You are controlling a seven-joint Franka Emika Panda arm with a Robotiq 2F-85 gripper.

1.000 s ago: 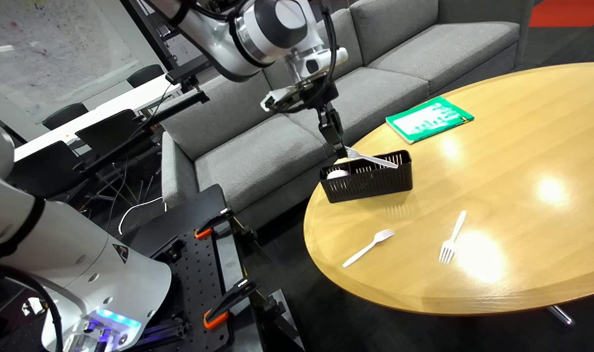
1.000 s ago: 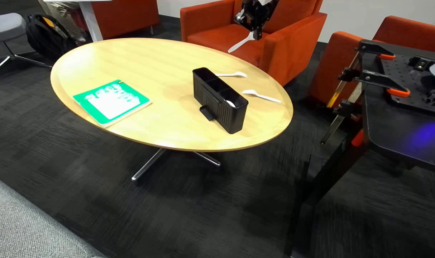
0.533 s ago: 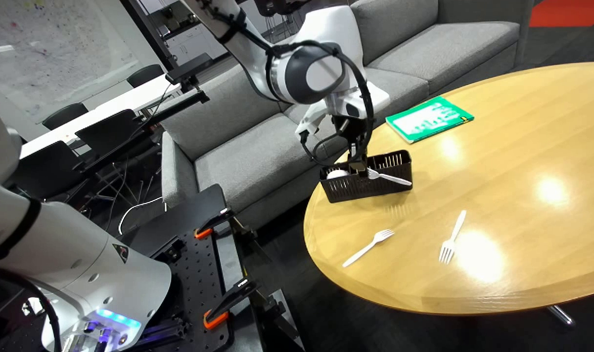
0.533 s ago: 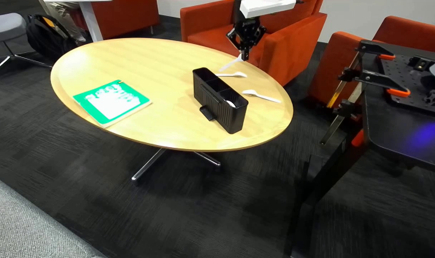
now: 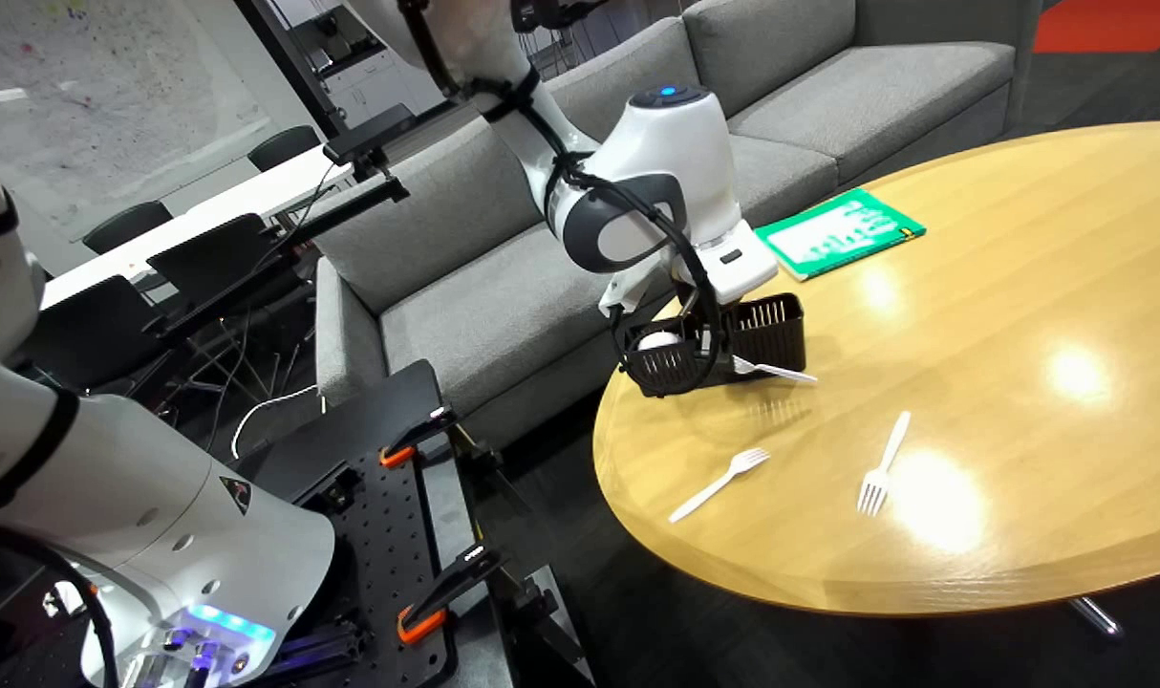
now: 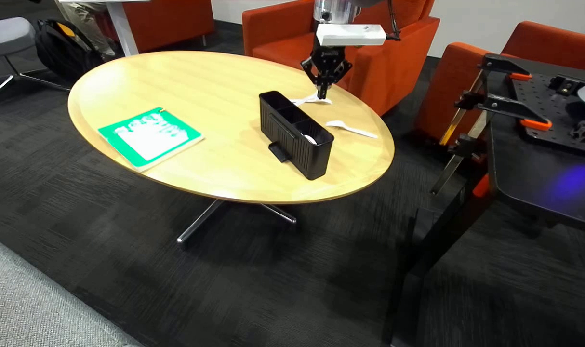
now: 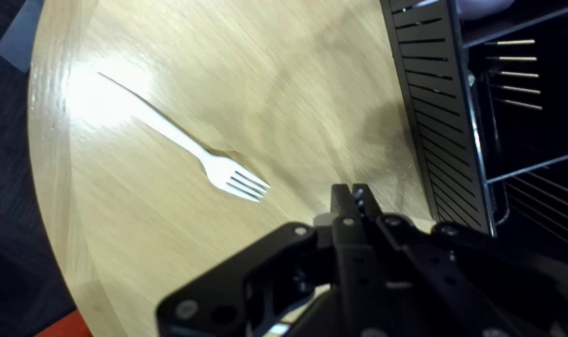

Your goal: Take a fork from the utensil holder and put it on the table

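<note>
In the wrist view, the box (image 7: 467, 117) is seen at two o'clock from the gripper (image 7: 352, 188), clamped on a fork (image 5: 774, 370).

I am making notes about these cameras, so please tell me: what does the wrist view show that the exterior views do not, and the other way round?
Only the wrist view shows the claw close up, its fingers together.

Only the exterior views show the green book and the sofa, and plainly the held fork, which seems mostly hidden behind the claw in the wrist view.

All share the table, the holder and the loose fork lying with its tines nearer the holder.
</note>
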